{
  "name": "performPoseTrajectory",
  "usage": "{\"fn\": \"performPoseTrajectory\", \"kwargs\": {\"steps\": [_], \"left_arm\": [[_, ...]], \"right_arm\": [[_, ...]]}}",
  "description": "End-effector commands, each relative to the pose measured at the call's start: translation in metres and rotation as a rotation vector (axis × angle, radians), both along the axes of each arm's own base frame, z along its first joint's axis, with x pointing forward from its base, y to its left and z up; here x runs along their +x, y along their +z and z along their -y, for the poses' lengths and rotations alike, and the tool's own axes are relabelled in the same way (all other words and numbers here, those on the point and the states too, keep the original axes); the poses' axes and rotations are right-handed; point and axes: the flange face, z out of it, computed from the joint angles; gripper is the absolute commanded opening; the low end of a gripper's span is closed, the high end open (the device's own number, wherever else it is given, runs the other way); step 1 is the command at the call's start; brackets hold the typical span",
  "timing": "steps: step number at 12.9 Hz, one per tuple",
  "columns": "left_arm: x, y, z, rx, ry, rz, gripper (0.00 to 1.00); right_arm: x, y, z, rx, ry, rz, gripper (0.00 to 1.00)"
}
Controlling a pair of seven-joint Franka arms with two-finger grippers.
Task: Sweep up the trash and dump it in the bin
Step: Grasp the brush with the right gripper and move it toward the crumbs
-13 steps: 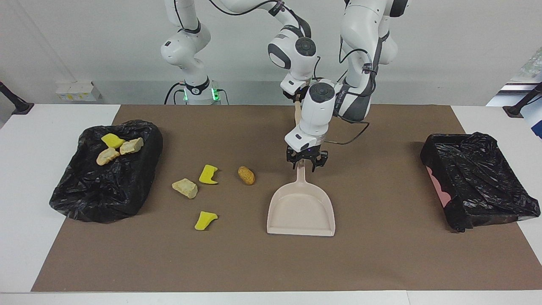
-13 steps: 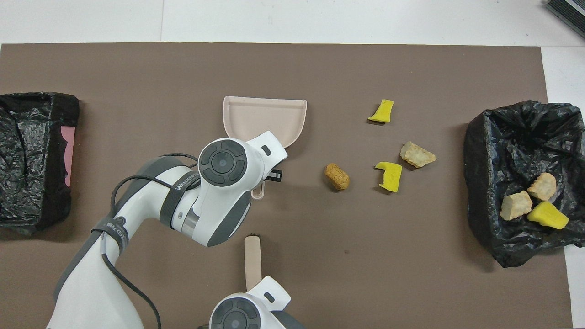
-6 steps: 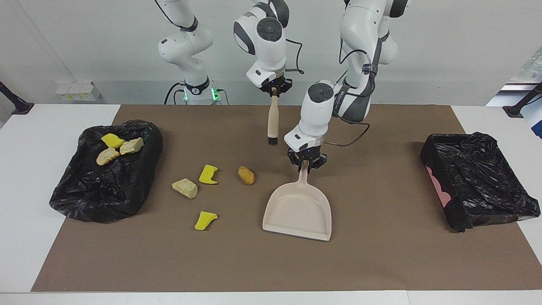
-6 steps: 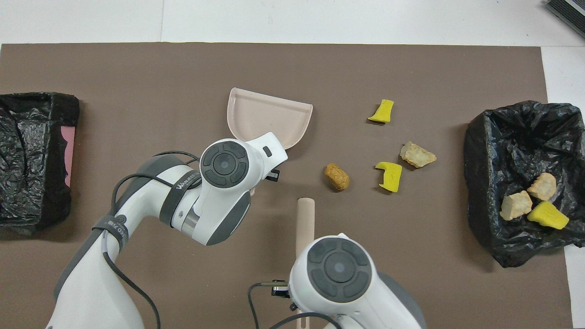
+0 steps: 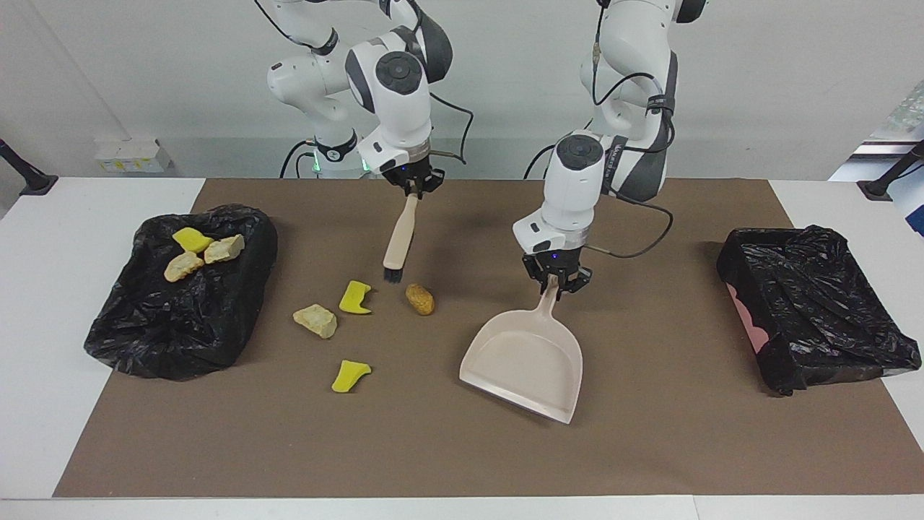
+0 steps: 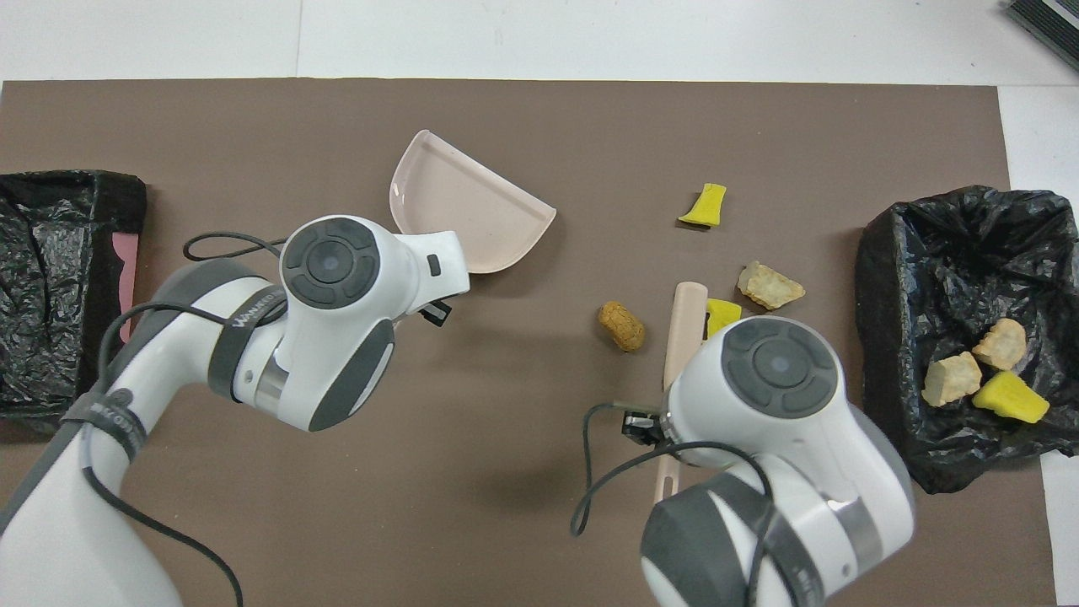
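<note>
Across the facing view, the left pincer [image 5: 554, 282] clamps the dustpan [image 5: 525, 361] by its handle, pan tilted on the brown mat [image 5: 650, 448]. The right pincer [image 5: 411, 184] grips the brush [image 5: 399, 238], bristles well above the mat near the brown lump [image 5: 419, 298].

From overhead, four trash scraps [image 6: 766, 286] lie on the surface between dustpan and the bin [image 6: 927, 253] at the right arm's end; three more sit inside it.
</note>
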Motion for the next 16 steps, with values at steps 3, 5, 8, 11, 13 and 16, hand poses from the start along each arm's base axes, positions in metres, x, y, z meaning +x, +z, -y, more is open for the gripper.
{"fn": "performPoseTrajectory", "kwargs": {"steps": [3,5,8,11,13,16], "left_arm": [[0.005,0.016,-0.049,0.076,-0.404,-0.078,0.00],[0.008,0.012,-0.063,0.086,-0.549,-0.094,0.00],[-0.001,0.006,-0.064,0.085,-0.592,-0.110,0.00],[-0.032,-0.003,-0.055,0.077,-0.617,-0.114,0.00],[-0.047,-0.007,-0.044,0.072,-0.625,-0.101,0.00],[-0.061,-0.028,-0.029,0.072,-0.538,-0.121,0.00]], "right_arm": [[0.028,-0.019,0.106,-0.106,0.094,-0.022,0.00],[0.036,-0.029,0.149,-0.139,0.091,-0.042,0.00],[0.043,-0.062,0.163,-0.272,0.204,-0.101,0.00],[0.049,-0.066,0.166,-0.227,0.351,-0.104,0.00],[0.053,-0.089,0.155,-0.220,0.377,-0.133,0.00],[0.061,-0.106,0.119,-0.189,0.440,-0.112,0.00]]}}
